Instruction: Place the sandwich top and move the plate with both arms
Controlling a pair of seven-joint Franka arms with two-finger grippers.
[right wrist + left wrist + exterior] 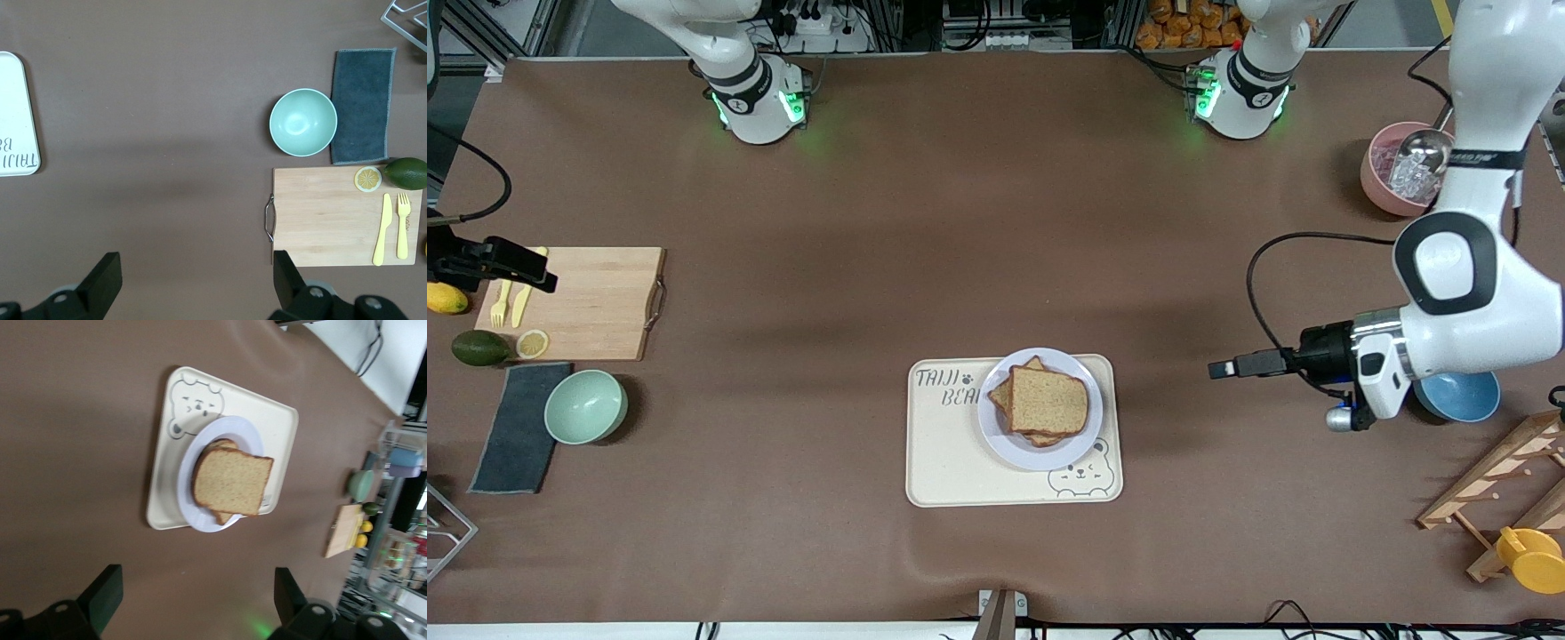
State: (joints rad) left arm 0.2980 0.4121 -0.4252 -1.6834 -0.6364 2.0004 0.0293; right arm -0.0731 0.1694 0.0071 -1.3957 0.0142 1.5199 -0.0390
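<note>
One plate (1040,408) on the one cream tray (951,462), at the tray's end toward the left arm, near the desk (960,222) edge closest to the front camera. One sandwich top (1048,400) lies uppermost on a stack of bread on the plate; other slices show under it, number unclear.

Left claw (1223,368) hangs over bare desk toward the left arm's end, fingers apart, holding nothing.

Right claw (538,271) hangs over the one cutting board (596,302), fingers apart, empty.

On the board: one yellow knife (381,229), one yellow fork (403,225), one lemon slice (367,179). Beside it: one mint bowl (586,406), one dark cloth (516,427).
</note>
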